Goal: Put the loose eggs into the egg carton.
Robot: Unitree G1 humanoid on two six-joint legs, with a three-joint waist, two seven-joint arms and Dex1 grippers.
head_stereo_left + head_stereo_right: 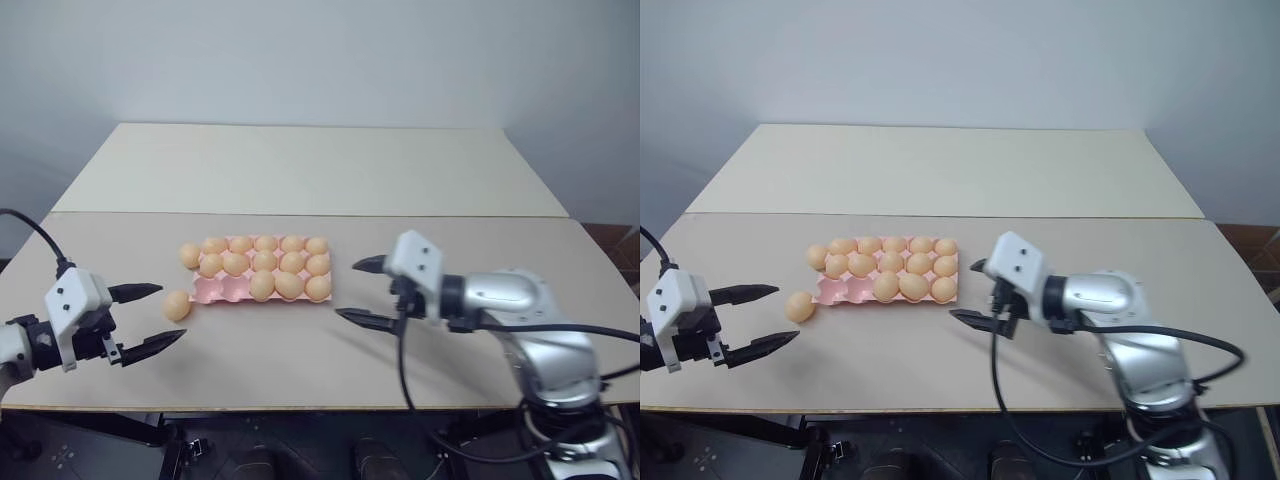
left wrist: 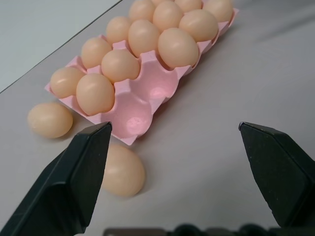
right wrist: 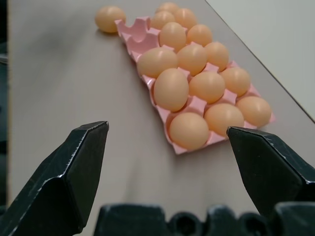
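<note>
Egg carton (image 1: 215, 291): pink tray mid-table, thirteen cups filled, two near-row cups at its left end bare.
Loose eggs: one (image 1: 177, 305) on the table just off the carton's near-left corner; another (image 1: 190, 256) touching the carton's far-left end.
Left gripper (image 1: 148, 318): fingers spread wide, holding nothing, near the first egg with nothing between.
Right gripper (image 1: 361, 292): fingers wide apart, empty, just right of the carton.
Table (image 1: 300, 170): two beige tops joined.

A beige table (image 1: 300, 345) spreads beneath both grippers, a second paler table (image 1: 310, 165) butts against its far edge beyond them, before a plain grey wall (image 1: 320, 55)
</note>
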